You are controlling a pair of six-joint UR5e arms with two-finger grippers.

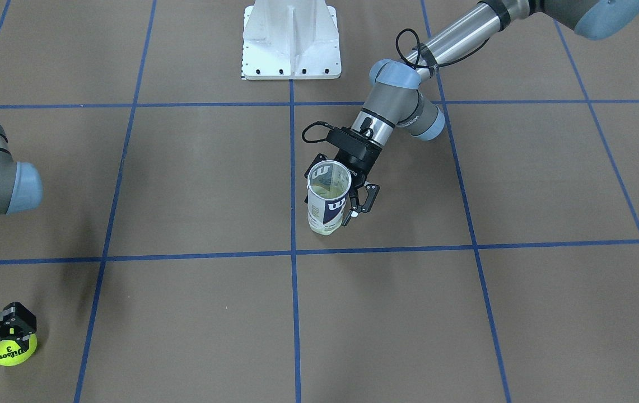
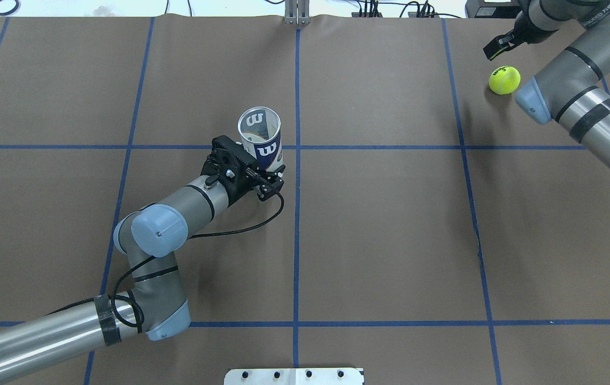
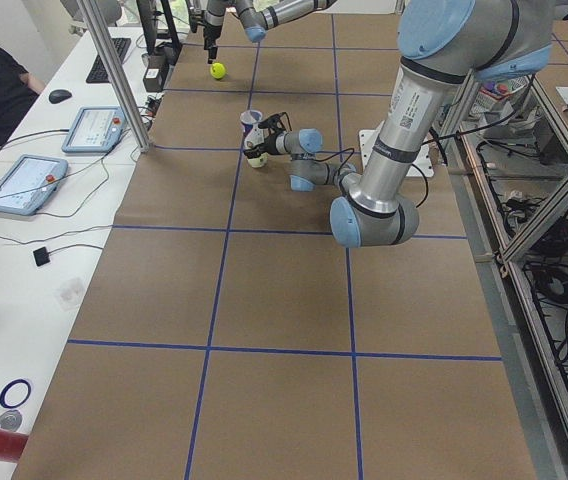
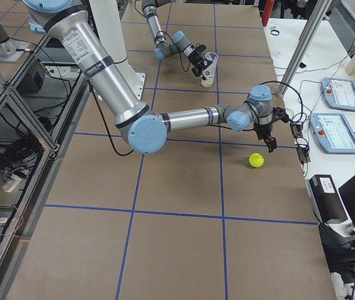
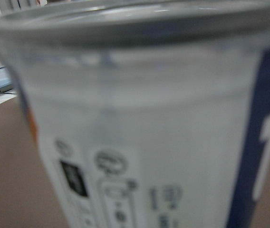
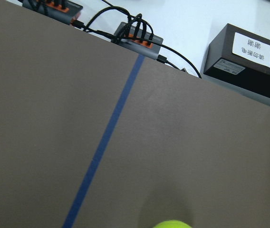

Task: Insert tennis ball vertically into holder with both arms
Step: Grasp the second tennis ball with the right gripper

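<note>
The holder, a clear can with a white and navy label, stands upright near the table's middle with its mouth up; it also shows in the overhead view and fills the left wrist view. My left gripper is open around the holder with a finger on each side. The yellow tennis ball lies on the table far to my right, also in the overhead view. My right gripper hangs just above the ball, open and holding nothing. The right wrist view shows only the ball's top.
The white base pedestal stands at the robot's side of the table. Blue tape lines cross the brown table cover. Cables and a black box lie past the far table edge. Tablets lie on the side bench.
</note>
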